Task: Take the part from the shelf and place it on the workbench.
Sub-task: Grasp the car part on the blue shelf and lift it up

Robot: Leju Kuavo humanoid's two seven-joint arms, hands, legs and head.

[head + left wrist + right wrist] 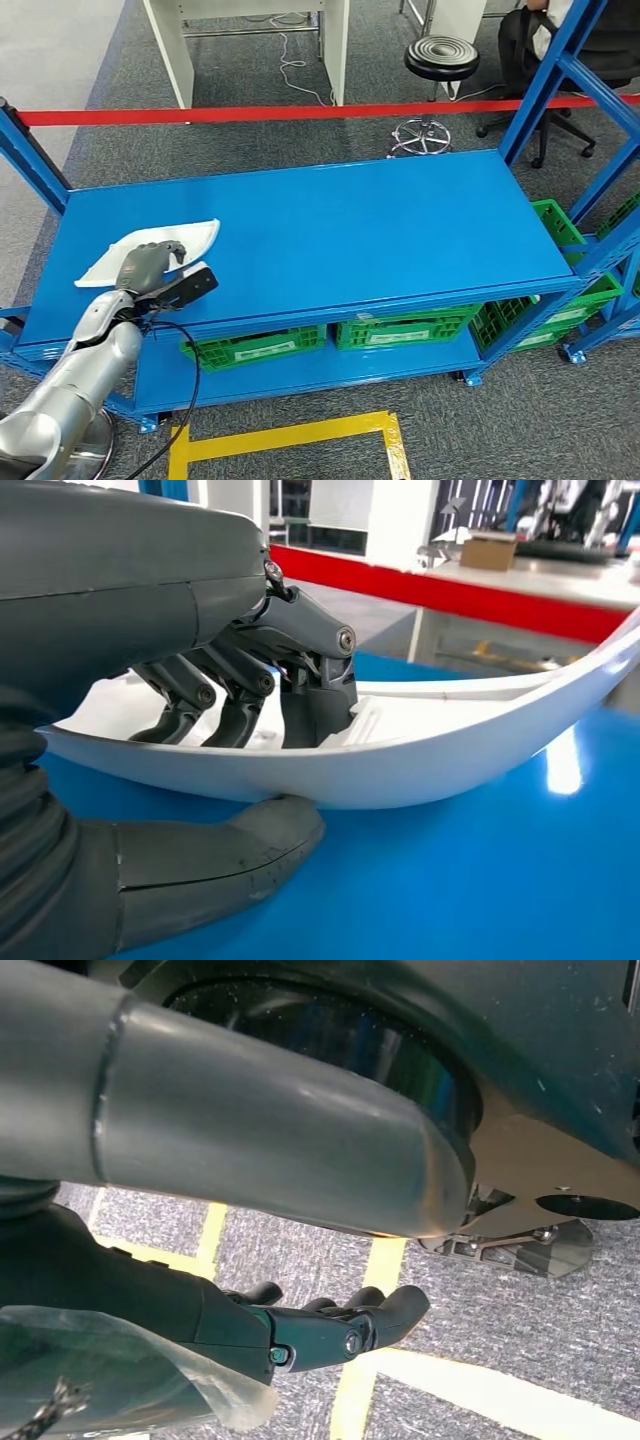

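Note:
The part is a flat, curved white plastic piece lying on the left end of the blue shelf top. My left hand lies over its near end. In the left wrist view the dark fingers press down inside the white part while the thumb sits under its rim against the blue surface, so the hand grips the part. The part's far end is still resting on the shelf. My right hand hangs above the carpet with its fingers loosely extended, holding nothing.
Green crates stand on the lower shelf, with more at the right. Blue uprights rise at the shelf's corners. Behind the shelf run a red barrier tape, a black stool and a white desk. Yellow floor lines lie in front.

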